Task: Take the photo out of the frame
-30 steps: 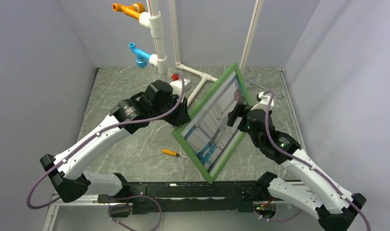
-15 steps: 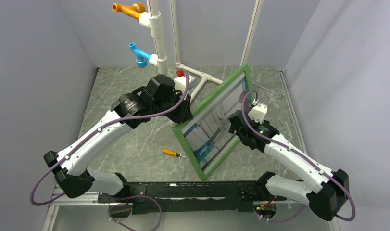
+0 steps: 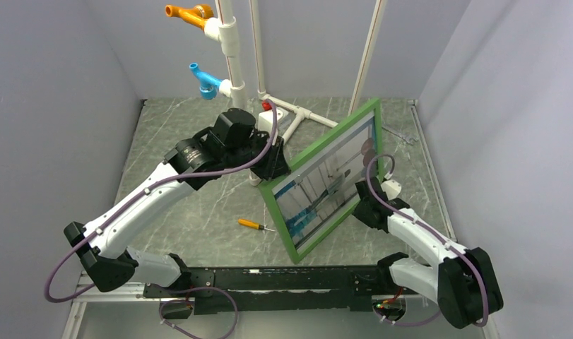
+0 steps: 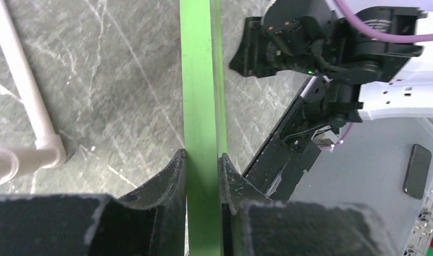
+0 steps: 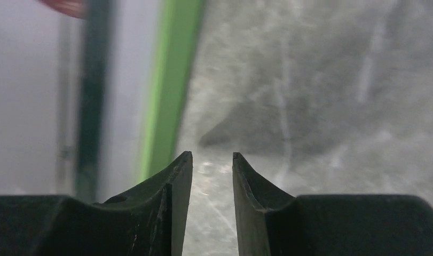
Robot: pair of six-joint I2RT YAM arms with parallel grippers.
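The frame [image 3: 319,142] stood tilted on edge, one rail clamped tight in my left claw [image 4: 202,160]. The photo [image 3: 326,187] sat inside it, just left of my right claw [image 5: 212,157], which was nearly closed on nothing. Print looked light, floppy and easy to crease, so I'd pinch an edge.
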